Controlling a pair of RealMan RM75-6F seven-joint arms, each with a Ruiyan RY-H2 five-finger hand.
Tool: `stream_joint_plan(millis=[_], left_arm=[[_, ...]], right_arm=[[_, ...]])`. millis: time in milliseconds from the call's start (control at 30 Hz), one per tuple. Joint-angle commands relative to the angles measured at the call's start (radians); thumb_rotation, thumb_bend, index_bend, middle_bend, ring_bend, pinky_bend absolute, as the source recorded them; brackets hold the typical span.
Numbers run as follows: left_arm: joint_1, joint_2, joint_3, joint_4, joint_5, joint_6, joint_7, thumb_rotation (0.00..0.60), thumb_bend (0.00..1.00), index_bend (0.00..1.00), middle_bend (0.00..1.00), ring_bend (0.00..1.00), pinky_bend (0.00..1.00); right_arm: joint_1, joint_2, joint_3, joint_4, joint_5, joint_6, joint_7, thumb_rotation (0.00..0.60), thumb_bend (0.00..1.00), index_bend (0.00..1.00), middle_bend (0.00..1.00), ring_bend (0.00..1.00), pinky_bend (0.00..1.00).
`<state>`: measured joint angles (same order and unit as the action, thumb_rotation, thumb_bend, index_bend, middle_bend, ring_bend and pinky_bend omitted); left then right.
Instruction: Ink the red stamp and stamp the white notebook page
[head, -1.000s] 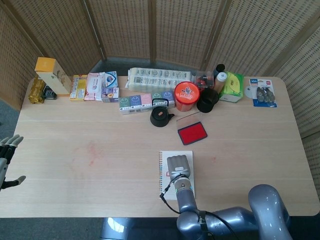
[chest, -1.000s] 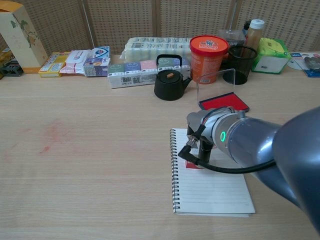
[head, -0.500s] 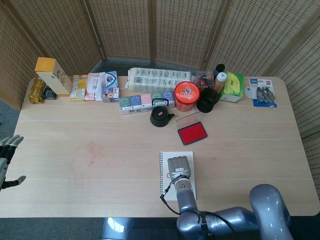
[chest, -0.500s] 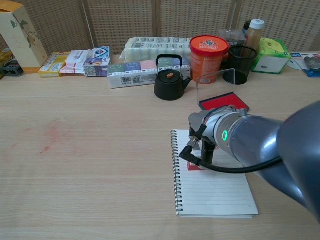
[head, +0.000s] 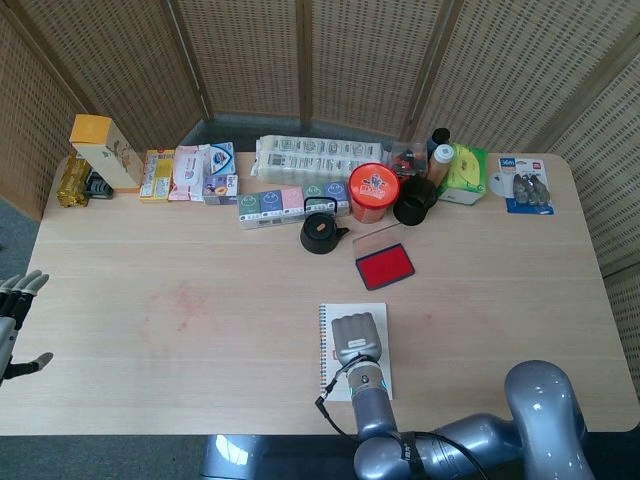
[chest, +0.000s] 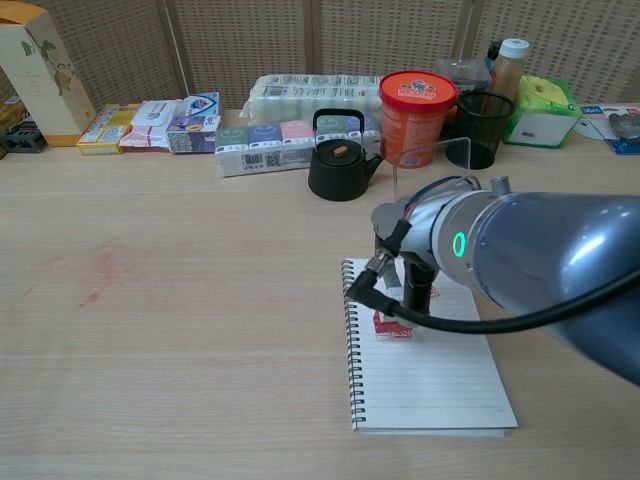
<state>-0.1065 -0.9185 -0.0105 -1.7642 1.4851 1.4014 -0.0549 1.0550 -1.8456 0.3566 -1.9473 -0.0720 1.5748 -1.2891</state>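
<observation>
The right robot hand (chest: 412, 285), its grasp hidden by the arm, is hovering over the white notebook (chest: 430, 385) lying on the desk (chest: 180, 330); the left robot hand (head: 14, 310) is hanging released.

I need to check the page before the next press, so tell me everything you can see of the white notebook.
The white notebook is a small ruled pad with a wire spiral binding down its left edge, lying flat and open near the table's front edge, just in front of the red ink pad. A red mark shows on the upper part of the page. The right arm covers its top portion in both views, so any contact there is hidden.
</observation>
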Motion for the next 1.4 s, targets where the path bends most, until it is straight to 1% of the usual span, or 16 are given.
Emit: stream_joint_plan(millis=[33, 133, 467, 800, 967, 1133, 1400], left_arm=[[0.000, 0.000, 0.001, 0.000, 0.001, -0.001, -0.001, 0.600, 0.00, 0.00, 0.01, 0.00, 0.01], [0.000, 0.001, 0.001, -0.001, 0.003, 0.001, 0.000, 0.600, 0.00, 0.00, 0.01, 0.00, 0.01], [0.002, 0.004, 0.000, -0.001, 0.002, 0.004, -0.008, 0.600, 0.00, 0.00, 0.01, 0.00, 0.01], [0.003, 0.005, 0.000, 0.000, 0.000, 0.005, -0.010, 0.600, 0.00, 0.00, 0.01, 0.00, 0.01], [0.002, 0.004, 0.000, -0.001, 0.000, 0.003, -0.005, 0.600, 0.00, 0.00, 0.01, 0.00, 0.01], [0.002, 0.003, -0.001, 0.000, -0.006, 0.000, -0.004, 0.600, 0.00, 0.00, 0.01, 0.00, 0.01], [0.000, 0.002, -0.002, 0.001, -0.014, -0.006, -0.001, 0.600, 0.00, 0.00, 0.01, 0.00, 0.01]], right_arm=[[0.012, 0.001, 0.004, -0.033, 0.015, 0.029, -0.019, 0.600, 0.44, 0.70, 1.00, 1.00, 1.00], [0.026, -0.017, -0.005, -0.072, 0.022, 0.067, -0.037, 0.600, 0.44, 0.70, 1.00, 1.00, 1.00], [0.038, -0.076, -0.047, -0.035, -0.002, 0.110, -0.045, 0.600, 0.44, 0.70, 1.00, 1.00, 1.00], [0.021, -0.087, -0.052, 0.024, -0.005, 0.091, -0.049, 0.600, 0.44, 0.70, 1.00, 1.00, 1.00], [0.010, -0.097, -0.060, 0.055, -0.002, 0.070, -0.049, 0.600, 0.44, 0.70, 1.00, 1.00, 1.00], [-0.003, -0.114, -0.071, 0.109, -0.005, 0.030, -0.045, 0.600, 0.44, 0.70, 1.00, 1.00, 1.00], [-0.022, -0.123, -0.081, 0.147, -0.007, -0.003, -0.042, 0.600, 0.44, 0.70, 1.00, 1.00, 1.00]])
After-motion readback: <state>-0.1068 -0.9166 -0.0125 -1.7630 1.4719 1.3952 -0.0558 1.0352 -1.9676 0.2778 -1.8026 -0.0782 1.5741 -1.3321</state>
